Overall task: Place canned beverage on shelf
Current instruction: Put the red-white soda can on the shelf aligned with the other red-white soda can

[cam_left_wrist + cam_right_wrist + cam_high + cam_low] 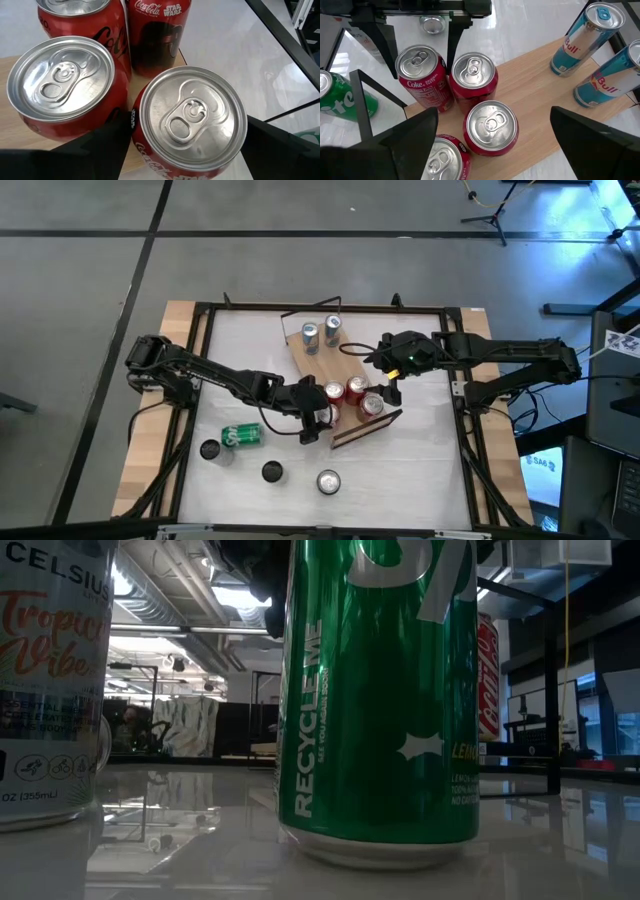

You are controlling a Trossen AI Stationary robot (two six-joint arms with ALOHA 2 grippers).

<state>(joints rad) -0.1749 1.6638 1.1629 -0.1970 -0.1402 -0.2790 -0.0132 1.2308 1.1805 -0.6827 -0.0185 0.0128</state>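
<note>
The shelf (305, 362), a light-wood board, stands raised above the white table with two blue-and-silver cans (600, 45) upright at its far end. Several red canned beverages stand at its near end. My left gripper (187, 124) reaches in from the table's left, slanting down. It is open, a finger close on either side of one upright red can (192, 117) (420, 75) at the board's edge. I see no touch. My right gripper (502, 137) hangs open above the red cans (490, 125), holding nothing.
A green can (241, 436) lies on its side at the near left. Three more cans (272, 472) stand upright near the front edge. A black frame (200, 360) runs round the table. The shelf's thin wire frame (305, 312) stands at its far end.
</note>
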